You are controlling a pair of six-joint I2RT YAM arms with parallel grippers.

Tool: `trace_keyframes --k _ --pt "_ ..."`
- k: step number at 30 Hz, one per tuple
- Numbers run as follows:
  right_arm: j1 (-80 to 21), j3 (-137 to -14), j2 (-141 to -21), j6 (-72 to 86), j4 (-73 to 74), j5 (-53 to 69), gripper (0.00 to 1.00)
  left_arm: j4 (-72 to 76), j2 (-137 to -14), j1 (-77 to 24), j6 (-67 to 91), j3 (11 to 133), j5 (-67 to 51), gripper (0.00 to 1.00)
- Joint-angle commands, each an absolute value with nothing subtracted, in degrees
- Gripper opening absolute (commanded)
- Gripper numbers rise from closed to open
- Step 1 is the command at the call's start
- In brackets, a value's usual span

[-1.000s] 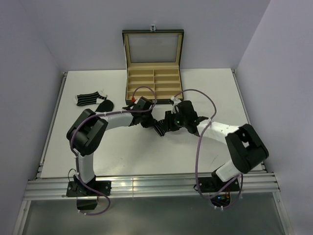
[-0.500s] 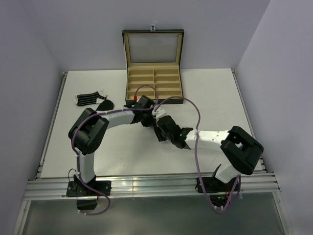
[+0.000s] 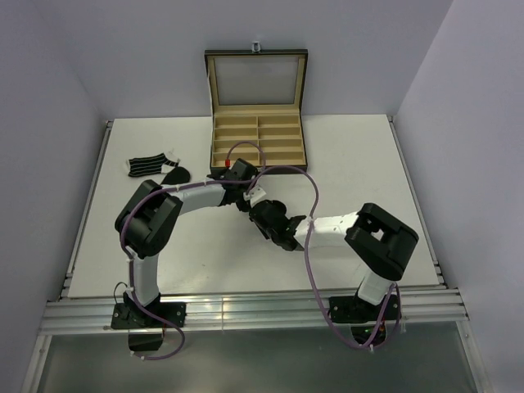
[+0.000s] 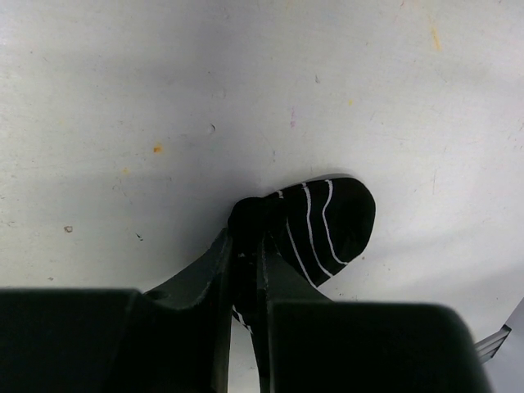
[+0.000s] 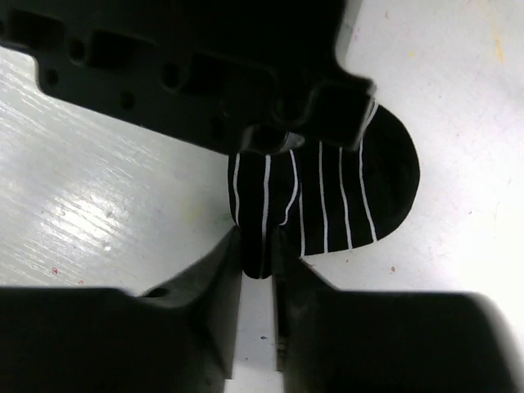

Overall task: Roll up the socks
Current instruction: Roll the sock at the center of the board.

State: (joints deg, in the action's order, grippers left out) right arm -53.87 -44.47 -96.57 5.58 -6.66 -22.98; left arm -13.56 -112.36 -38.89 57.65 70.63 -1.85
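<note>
A striped sock (image 4: 327,225) was held near the middle of the white counter (image 3: 368,164), in front of the open box (image 3: 258,123) with tan compartments, where the two arms met. The sock was seen to be black, crossed by thin white lines, with a rounded toe end lying flat against the counter. Toward its other end the fabric was gathered into a dark, bunched knot. That knot was pinched by the left gripper (image 4: 247,246), whose fingers were pressed together on the cloth with almost no gap between them. In the right wrist view, the sock's near edge was clamped between the narrowly set fingers of the right gripper (image 5: 258,262), and about five white stripes were seen running across the flat part, one of them bending where the fabric was doubled over. The dark body of the left gripper was seen just above the sock in that view, covering its upper part. From above, the held sock was almost wholly hidden beneath the two grippers. Well apart, at the counter's far left, a second striped sock (image 3: 147,165) was laid flat, with a plain black sock (image 3: 174,175) just beside it.
</note>
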Motion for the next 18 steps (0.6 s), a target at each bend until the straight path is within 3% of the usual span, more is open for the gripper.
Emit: trace_keyframes --k 1,3,4,8,9,12,15,18 --pt "-54.1 -46.8 -98.2 6.6 -6.9 -25.1 0.1 -20.8 -115.2 -39.3 54.9 68.1 -2.1 0.06" --pt "-53.8 -46.8 -97.6 7.5 -5.9 -21.6 0.01 -20.0 -113.7 -39.2 55.2 67.0 -1.6 0.11" --pt "-53.4 -46.5 -96.2 8.7 -5.5 -19.8 0.0 -19.3 -113.1 -39.1 55.4 66.4 -1.7 0.19" --pt "-47.4 -45.5 -92.5 11.5 -3.5 -7.0 0.0 -16.0 -110.2 -38.5 56.0 63.1 -1.7 0.35" --pt "-45.9 -45.5 -91.9 11.9 -3.0 -4.4 0.0 -15.3 -108.7 -38.3 56.2 62.5 -1.7 0.5" --pt "-40.3 -46.5 -90.5 13.1 -0.4 6.7 0.0 -11.8 -105.4 -38.1 57.2 59.5 -1.8 0.73" --pt "-36.1 -48.6 -91.4 13.9 3.2 16.0 0.0 -8.4 -102.1 -38.1 58.4 56.4 -1.4 0.87" --pt "-33.2 -50.9 -94.2 15.4 4.8 25.3 0.0 -4.4 -98.4 -38.1 59.9 52.4 -0.3 0.91"
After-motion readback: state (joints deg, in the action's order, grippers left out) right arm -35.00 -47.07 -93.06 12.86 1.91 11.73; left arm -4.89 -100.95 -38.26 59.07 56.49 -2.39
